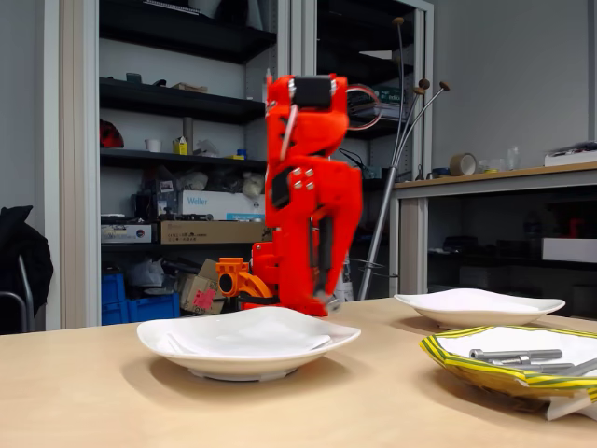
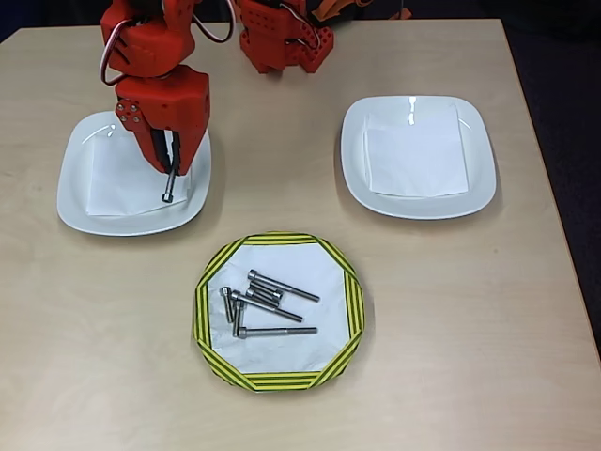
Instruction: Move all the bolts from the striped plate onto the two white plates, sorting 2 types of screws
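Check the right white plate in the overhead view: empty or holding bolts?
Empty of bolts: the right white plate holds just a white paper square.

Wrist view: striped plate (image 2: 279, 311) sits at the near middle of the tabletop (image 2: 451, 310), bolts (image 2: 266, 303) clustered in its centre, some touching or overlapping. Two white plates (image 2: 133, 173) behind it, one far left, the other (image 2: 418, 156) far right, well apart. Arm base (image 2: 282, 38) behind and between them. Hand (image 2: 170, 167) hangs over the left plate, a bolt (image 2: 169, 178) upright in it, probably just above the plate's paper sheet (image 2: 117, 183).
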`<state>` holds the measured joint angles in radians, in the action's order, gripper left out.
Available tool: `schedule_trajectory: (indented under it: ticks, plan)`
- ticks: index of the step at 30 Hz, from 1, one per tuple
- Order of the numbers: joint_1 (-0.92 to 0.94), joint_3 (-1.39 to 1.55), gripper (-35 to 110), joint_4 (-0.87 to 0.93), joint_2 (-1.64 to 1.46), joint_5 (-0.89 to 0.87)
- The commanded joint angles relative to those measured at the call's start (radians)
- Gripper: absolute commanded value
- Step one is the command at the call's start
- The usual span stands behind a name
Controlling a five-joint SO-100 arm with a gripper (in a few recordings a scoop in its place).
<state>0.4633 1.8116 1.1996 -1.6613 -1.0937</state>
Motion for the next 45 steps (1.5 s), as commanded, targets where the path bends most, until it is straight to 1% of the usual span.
schedule_trajectory:
  ticks: [1,8,10,12,17,20,25,27,31,37,42,45]
  plan:
    - [0.06,0.026,0,-0.002,-0.052,0.028]
    - [0.169,-0.021,0,-0.002,0.02,0.146]
    - [0.172,-0.026,9,-0.006,0.028,0.187]
    - [0.17,-0.026,13,-0.012,0.029,0.213]
    - [0.14,-0.026,14,-0.012,0.015,0.201]
    - [0.064,-0.043,13,-0.061,-0.017,0.179]
    - [-0.178,-0.233,13,-0.114,0.034,0.097]
    - [-0.267,-0.347,14,-0.106,0.104,0.118]
    - [-0.387,-0.477,13,-0.126,0.215,0.25]
    - [-0.46,-0.529,12,-0.179,0.33,0.324]
    - [-0.476,-0.565,14,-0.198,0.416,0.446]
    - [-0.474,-0.56,13,-0.193,0.433,0.457]
